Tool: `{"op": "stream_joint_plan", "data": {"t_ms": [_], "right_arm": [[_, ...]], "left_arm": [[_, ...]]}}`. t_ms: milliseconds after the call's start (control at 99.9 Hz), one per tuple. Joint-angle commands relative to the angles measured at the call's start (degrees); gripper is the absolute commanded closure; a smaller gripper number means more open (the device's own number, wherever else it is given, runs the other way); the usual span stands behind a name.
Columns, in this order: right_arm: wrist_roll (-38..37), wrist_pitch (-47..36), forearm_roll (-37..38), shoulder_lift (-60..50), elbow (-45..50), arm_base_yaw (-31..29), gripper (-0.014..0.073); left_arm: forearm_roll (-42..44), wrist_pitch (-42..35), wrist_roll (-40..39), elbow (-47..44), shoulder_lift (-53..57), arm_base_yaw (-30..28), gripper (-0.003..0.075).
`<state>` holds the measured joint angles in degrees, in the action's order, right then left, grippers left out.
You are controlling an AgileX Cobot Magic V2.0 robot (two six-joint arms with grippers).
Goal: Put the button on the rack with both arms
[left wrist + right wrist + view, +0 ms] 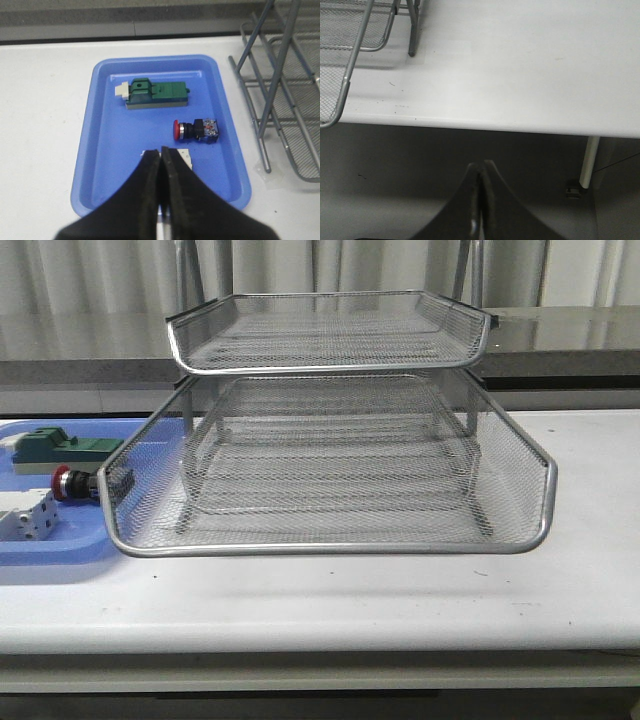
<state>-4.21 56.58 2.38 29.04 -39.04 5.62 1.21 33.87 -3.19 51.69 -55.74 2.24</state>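
button (196,130) just beyond left gripper (161,152), seemingly apart

The button (196,130) – red head, black body – is laid on its side, near the silver mesh rack (330,536).

No text, label, brand, number or sign can be read in any of the three views. The button (196,130) has pale specks on its blue rear block that may be markings, but they are too small and blurred to make out. The green part (156,93) beside it in the blue tray (107,150) shows no legible lettering either.
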Motion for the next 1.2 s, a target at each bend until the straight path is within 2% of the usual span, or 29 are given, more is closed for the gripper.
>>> {"op": "stream_joint_plan", "data": {"t_ms": [0,300,520,571,641,711,721,781,881,961,1191], "right_arm": [[0.12,-3.02,0.74,0.24,-1.89,-0.12,0.0664],[0.12,-3.02,0.74,0.24,-1.89,-0.12,0.0664],[0.12,-3.02,0.74,0.24,-1.89,-0.12,0.0664],[0.12,-3.02,0.74,0.24,-1.89,-0.12,0.0664],[0.12,-3.02,0.74,0.24,-1.89,-0.12,0.0664],[0.12,-3.02,0.74,0.24,-1.82,-0.12,0.0664],[0.12,-3.02,0.74,0.24,-1.76,-0.12,0.0664],[0.12,-3.02,0.74,0.24,-1.76,-0.12,0.0664],[0.12,-3.02,0.74,0.24,-1.76,-0.12,0.0664],[0.12,-3.02,0.74,0.24,-1.76,-0.12,0.0664],[0.12,-3.02,0.74,0.24,-1.76,-0.12,0.0664]], "left_arm": [[0.75,0.44,2.72,6.83,-5.62,0.45,0.0741],[5.17,9.13,4.30,21.01,-22.37,0.45,0.0741],[6.89,12.92,5.63,26.14,-28.04,0.45,0.0726],[6.89,13.42,7.36,26.35,-28.31,0.45,0.0687],[6.89,13.65,9.46,26.35,-28.31,0.45,0.0583],[6.89,14.02,10.35,26.35,-28.31,0.45,0.0409],[6.89,14.02,10.40,26.35,-28.31,0.45,0.0409],[6.89,14.24,10.49,26.35,-28.31,0.45,0.0225],[6.89,14.36,10.49,26.35,-28.31,0.45,0.0040],[6.89,14.25,10.49,26.35,-28.34,0.45,0.0016],[2.65,12.08,10.49,26.35,-28.44,0.45,0.0062]]}}
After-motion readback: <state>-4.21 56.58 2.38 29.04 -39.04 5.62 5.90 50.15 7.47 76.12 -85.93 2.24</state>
